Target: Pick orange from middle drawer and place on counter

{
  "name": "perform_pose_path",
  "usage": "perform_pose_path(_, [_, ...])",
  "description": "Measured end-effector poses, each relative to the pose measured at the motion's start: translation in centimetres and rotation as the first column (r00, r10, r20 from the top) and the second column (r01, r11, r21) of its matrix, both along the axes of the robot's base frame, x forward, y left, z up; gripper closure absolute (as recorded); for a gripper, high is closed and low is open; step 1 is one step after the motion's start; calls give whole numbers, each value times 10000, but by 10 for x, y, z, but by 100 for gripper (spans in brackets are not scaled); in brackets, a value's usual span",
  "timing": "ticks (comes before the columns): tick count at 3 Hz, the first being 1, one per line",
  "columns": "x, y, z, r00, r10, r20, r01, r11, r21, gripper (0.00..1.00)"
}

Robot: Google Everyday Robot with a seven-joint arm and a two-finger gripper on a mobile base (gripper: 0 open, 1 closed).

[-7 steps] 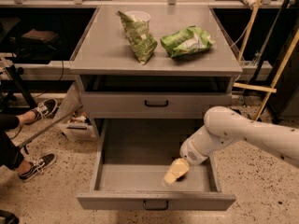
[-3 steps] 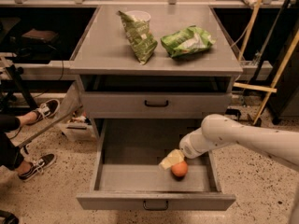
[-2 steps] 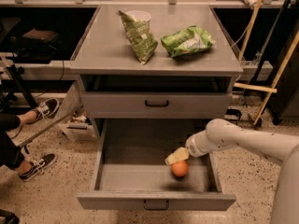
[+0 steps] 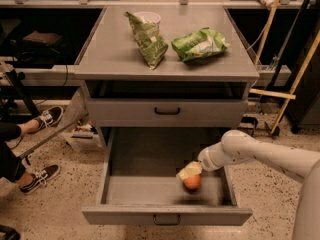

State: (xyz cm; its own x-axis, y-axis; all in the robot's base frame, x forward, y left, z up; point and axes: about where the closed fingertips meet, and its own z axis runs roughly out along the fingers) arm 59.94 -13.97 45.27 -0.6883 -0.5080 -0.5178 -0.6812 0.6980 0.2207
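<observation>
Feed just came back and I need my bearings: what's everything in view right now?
orange: one, orange, on the middle drawer's floor, front right
middle drawer: one, grey, pulled open
upper drawer: one, grey, closed
counter: one, grey, cabinet top
tall chip bag: one, green, counter centre
flat chip bag: one, green, counter right
cup: one, white, behind the tall chip bag
sneakers: two, black and white, floor at left
wooden sticks: at least two, pale, leaning at right
arm: one, white, reaching in from right
claw: one, yellowish, inside the drawer, just above the orange

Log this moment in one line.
gripper: inside open drawer, over orange | orange: on drawer floor, right | counter: chip bags, no orange | pick: not yet done
</observation>
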Motion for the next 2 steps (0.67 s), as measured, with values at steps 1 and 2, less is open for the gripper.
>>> perform_pose_path(1, [-24, 2, -48, 9975, 646, -271, -603, 9886, 1379, 0])
perform_pose_path(2, [-23, 2, -45, 9977, 619, -261, -579, 9891, 1354, 0])
